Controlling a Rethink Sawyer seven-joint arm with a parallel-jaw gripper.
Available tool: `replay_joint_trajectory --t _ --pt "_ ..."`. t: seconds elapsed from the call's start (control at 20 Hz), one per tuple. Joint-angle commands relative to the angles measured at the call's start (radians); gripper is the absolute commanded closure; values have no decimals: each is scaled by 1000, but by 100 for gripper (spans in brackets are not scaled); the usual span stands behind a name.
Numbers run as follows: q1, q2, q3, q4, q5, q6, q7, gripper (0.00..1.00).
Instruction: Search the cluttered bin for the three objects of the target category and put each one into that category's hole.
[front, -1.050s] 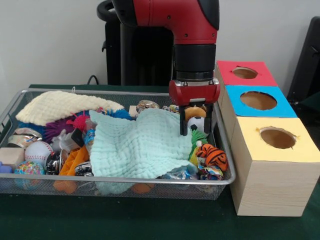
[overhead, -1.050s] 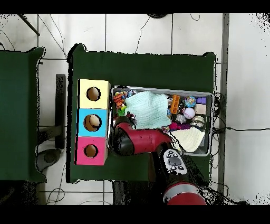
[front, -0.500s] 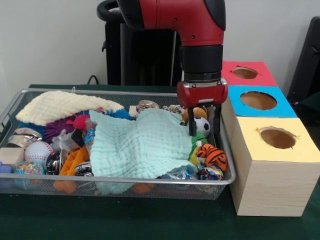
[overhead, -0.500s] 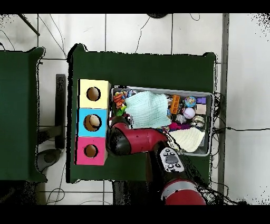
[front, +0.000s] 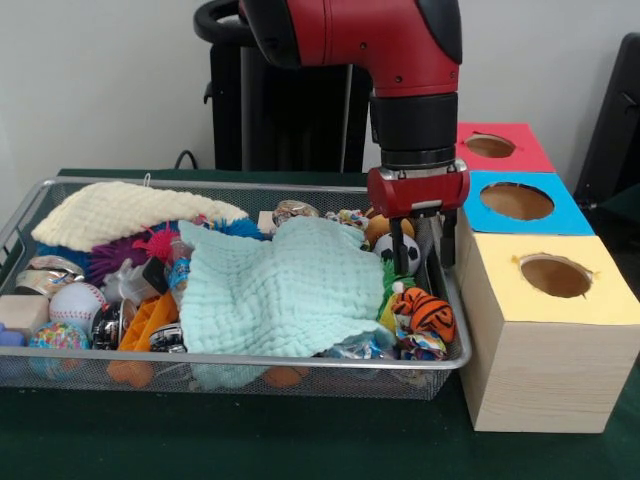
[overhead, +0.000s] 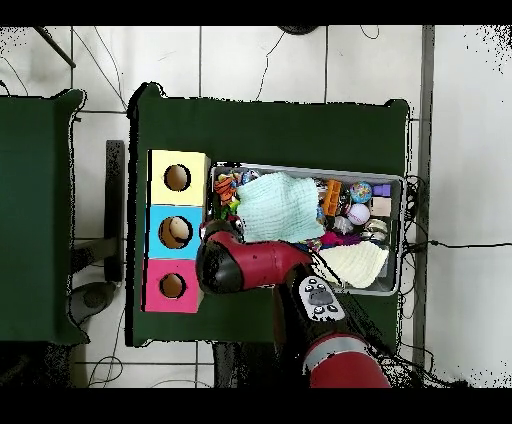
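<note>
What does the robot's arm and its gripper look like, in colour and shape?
The arm is thick and rounded, glossy red with black sections: a black cylindrical wrist carries a red block. From it hangs the gripper, with thin, straight black fingers. In the overhead view the arm shows a grey panel with dark buttons.

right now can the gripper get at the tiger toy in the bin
Probably yes. The tiger toy lies uncovered on top of the clutter at the bin's corner by the yellow box, and the gripper hangs just behind it; the close bin wall could crowd it.
</note>
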Motion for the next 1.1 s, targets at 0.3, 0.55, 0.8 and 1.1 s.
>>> replay_joint_trajectory --t 0.3,0.55,0.8,1.1 --pt "-28 65 77 -112 -14 -53 130 0" --pt "-47 74 94 -137 -34 -37 104 0" --pt "-67 72 107 -160 -45 18 67 0" --pt "-82 76 113 -175 -57 33 48 0"
